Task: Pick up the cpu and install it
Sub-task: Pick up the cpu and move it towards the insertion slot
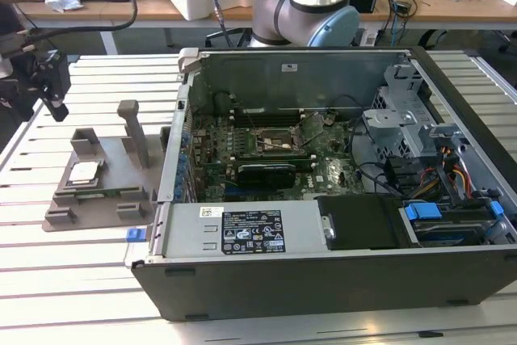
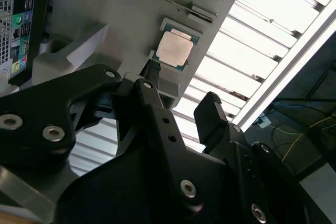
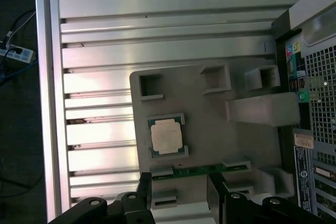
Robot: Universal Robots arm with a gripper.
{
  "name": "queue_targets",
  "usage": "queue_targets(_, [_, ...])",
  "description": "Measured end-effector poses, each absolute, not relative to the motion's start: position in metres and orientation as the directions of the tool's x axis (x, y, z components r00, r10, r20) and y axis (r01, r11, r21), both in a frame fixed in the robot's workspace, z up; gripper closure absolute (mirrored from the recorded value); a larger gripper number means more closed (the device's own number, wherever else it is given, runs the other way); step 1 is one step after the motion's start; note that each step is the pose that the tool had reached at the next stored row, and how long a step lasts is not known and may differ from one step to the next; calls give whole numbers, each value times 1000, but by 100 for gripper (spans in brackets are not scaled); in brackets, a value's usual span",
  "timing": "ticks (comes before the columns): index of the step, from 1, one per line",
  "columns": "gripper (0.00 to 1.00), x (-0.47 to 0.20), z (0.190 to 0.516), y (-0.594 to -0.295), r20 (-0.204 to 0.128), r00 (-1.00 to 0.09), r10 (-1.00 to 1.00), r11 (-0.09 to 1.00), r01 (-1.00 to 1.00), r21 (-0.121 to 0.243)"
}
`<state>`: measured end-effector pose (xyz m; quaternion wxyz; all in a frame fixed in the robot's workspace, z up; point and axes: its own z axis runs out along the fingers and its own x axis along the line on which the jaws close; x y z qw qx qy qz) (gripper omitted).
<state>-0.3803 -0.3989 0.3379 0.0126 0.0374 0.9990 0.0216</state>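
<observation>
The cpu lay flat in its recess on the grey tray, beside the open computer case. The gripper hung above the tray, part open and empty, apparently offset from the chip. A sound pick would require centring, a square descent and edge contact only.

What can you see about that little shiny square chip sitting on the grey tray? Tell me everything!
The cpu is a small flat square with a silvery, metal-looking top and a thin greenish edge. It lies flat, face up, in a framed pocket of the grey moulded tray, beside the open computer case. Only the tray touches it. The open end effector hovers close by, not touching it.
</observation>
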Motion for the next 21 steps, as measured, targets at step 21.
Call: queue_targets(21, [46, -379, 307, -399, -25, -997, 72, 997, 71, 24])
